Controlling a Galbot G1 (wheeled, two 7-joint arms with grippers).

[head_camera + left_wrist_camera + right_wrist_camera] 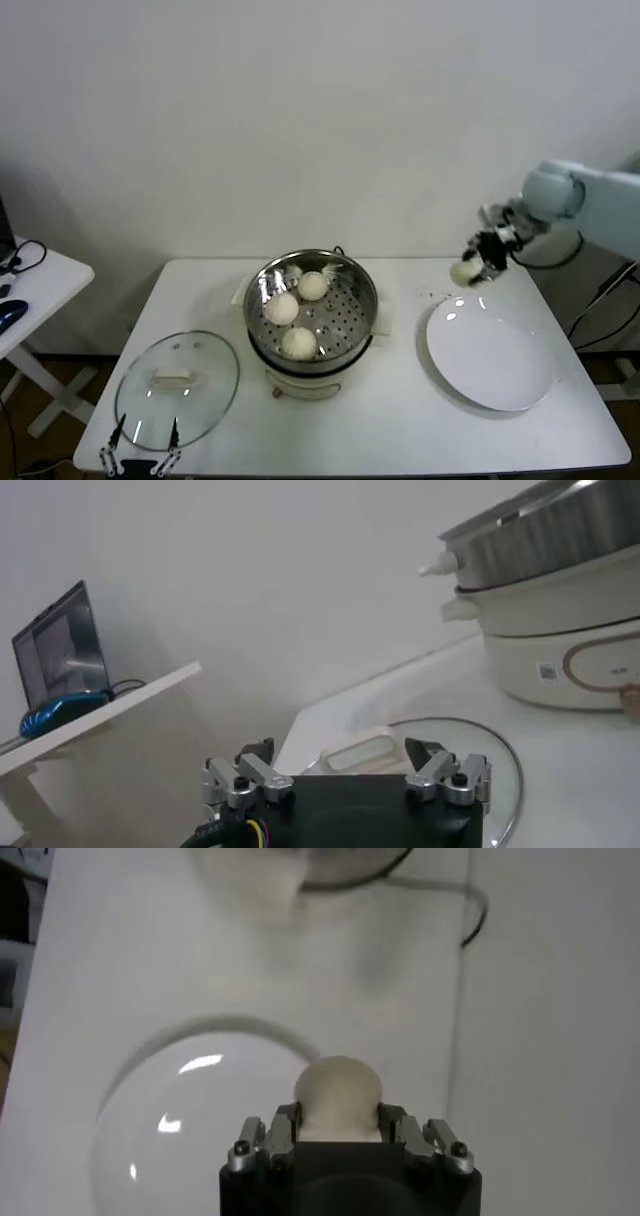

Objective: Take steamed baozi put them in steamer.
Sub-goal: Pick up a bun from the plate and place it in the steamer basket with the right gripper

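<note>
Now three baozi (pixel 299 309) in the steamer (pixel 357 330), a fourth baozi (pixel 462 272) clamped in the right gripper (pixel 480 268), left gripper (pixel 345 768) agape.

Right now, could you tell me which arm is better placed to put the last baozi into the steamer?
The right: its tool already grips the baozi above the plate. The left tool sits open by the glass lid.

Glass lid (pixel 178 389) front-left on table (pixel 380 440); white plate (pixel 490 358) right.

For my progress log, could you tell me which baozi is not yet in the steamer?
The baozi held in the right gripper above the white plate's far edge; the other three lie in the steamer.
</note>
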